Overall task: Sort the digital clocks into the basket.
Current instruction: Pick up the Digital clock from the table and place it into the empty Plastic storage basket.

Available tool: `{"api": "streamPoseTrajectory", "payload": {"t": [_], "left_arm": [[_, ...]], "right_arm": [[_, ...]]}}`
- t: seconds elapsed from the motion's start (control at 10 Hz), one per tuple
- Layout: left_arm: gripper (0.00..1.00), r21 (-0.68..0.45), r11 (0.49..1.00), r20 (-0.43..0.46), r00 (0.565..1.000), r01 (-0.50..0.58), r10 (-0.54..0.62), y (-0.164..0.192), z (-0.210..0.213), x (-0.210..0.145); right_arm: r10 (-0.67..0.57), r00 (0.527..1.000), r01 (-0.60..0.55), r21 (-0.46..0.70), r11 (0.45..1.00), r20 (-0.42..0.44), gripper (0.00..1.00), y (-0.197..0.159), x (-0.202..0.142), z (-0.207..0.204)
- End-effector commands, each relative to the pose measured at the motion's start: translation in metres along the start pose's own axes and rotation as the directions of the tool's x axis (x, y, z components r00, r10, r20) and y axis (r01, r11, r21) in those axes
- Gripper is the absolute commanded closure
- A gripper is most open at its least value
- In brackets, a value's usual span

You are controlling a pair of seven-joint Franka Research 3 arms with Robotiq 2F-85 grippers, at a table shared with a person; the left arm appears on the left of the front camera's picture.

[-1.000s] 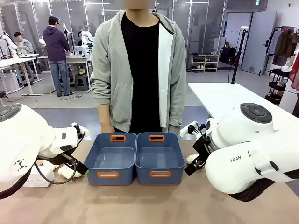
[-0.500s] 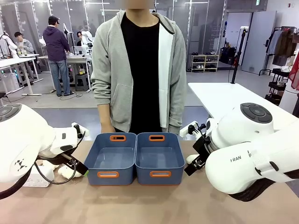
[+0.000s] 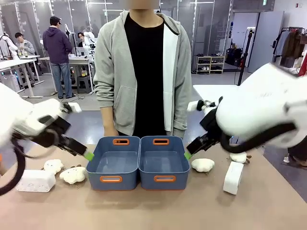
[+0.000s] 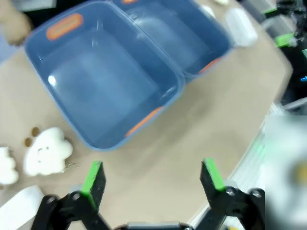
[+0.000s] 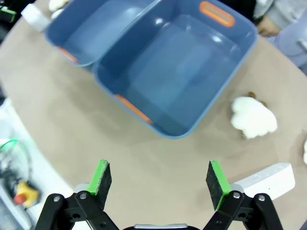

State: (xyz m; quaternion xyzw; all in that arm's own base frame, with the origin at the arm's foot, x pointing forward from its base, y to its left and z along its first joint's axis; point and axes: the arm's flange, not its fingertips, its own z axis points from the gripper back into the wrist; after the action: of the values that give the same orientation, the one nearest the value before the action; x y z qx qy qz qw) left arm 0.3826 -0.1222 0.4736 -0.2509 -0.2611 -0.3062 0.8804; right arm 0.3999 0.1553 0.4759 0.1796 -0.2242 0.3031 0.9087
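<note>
Digital clock [image 3: 36, 180], a white rounded plastic block, lies left of the slate-blue rectangular plastic basket [image 3: 127, 184]; its twin [image 3: 233, 178] stands right of it. Left gripper [image 4: 152, 167] and right gripper [image 5: 159, 167] hover beside the basket, spread wide and empty.

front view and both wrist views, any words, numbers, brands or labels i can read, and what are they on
No text can be read in any of these pictures.
Left digital clock: no digits or print legible on its face.
Right digital clock: no digits or print legible.
Right arm: blurred by motion, any lettering unreadable.
Small green sign high at the far wall: too small to read.
</note>
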Motion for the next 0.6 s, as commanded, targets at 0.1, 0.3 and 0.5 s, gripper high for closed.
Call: {"api": "streamPoseTrajectory", "payload": {"t": [0.1,0.3,0.5], "left_arm": [[0.00,-0.393,0.919,0.062,0.996,-0.039,0.069,0.042,0.063,-0.029],[0.00,-0.450,0.891,0.249,0.950,-0.059,0.189,0.063,0.122,-0.095],[0.00,-0.444,0.892,0.395,0.876,-0.081,0.277,0.079,0.172,-0.168]], "right_arm": [[-0.118,0.993,0.119,0.306,0.945,-0.023,0.00,-0.043,-0.014,0.038],[-0.263,0.964,0.211,0.465,0.860,0.047,0.00,-0.090,-0.065,0.084],[-0.415,0.891,0.270,0.518,0.811,0.186,0.00,-0.137,-0.136,0.130]]}}
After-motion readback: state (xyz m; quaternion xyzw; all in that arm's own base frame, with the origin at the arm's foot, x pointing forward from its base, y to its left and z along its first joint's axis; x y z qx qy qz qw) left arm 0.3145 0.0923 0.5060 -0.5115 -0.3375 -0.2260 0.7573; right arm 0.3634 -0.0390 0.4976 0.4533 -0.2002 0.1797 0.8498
